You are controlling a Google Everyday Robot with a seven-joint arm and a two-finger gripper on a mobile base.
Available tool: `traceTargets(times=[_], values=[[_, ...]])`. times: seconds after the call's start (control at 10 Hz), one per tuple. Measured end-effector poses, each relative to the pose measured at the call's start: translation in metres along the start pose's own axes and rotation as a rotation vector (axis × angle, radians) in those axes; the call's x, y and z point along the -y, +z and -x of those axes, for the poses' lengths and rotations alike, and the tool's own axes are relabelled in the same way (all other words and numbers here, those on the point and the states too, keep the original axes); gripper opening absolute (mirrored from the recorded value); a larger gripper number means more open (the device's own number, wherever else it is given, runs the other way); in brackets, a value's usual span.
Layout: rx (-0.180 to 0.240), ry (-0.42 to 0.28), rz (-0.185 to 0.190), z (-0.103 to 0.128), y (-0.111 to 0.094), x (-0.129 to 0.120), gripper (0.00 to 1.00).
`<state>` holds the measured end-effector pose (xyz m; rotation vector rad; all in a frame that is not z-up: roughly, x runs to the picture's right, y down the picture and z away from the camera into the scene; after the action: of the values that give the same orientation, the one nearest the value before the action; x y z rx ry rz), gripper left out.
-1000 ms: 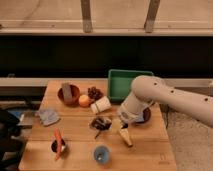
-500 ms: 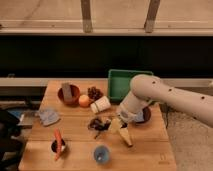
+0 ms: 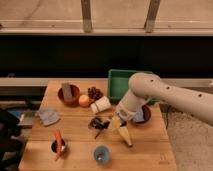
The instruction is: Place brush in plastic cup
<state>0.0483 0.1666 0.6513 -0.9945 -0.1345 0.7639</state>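
The dark shape near the middle of the wooden table point(image 3: 75, 132) is my gripper. The blue plastic cup point(image 3: 101, 154) stands upright near the front edge, below the gripper. My gripper point(image 3: 113, 122) hangs at the end of the white arm point(image 3: 165, 97), which reaches in from the right. It is well above the table. I cannot see whether it touches the brush.
A banana point(image 3: 124, 136) lies just right of the gripper. A cream cup point(image 3: 100, 105) lies on its side near an orange point(image 3: 84, 101), a red bowl point(image 3: 68, 94) and dark grapes point(image 3: 94, 93). There is also a green tray point(image 3: 122, 82), a black cup with a carrot point(image 3: 58, 145), a grey cloth point(image 3: 48, 116) and a dark bowl point(image 3: 141, 115).
The arm's end has hardly moved. The objects on the table have not moved.
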Motion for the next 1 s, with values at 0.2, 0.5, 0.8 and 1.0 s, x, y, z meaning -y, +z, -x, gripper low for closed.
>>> traceTargets(times=[0.2,0.5,0.8,1.0], values=[[0.0,0.008,-0.016,-0.005,-0.008,-0.006,0.0],[0.026,0.034,-0.034,-0.023,-0.017,-0.016,0.0],[0.057,0.069,-0.04,-0.049,-0.019,-0.026,0.0],[0.078,0.09,-0.043,-0.066,-0.022,-0.03,0.0]])
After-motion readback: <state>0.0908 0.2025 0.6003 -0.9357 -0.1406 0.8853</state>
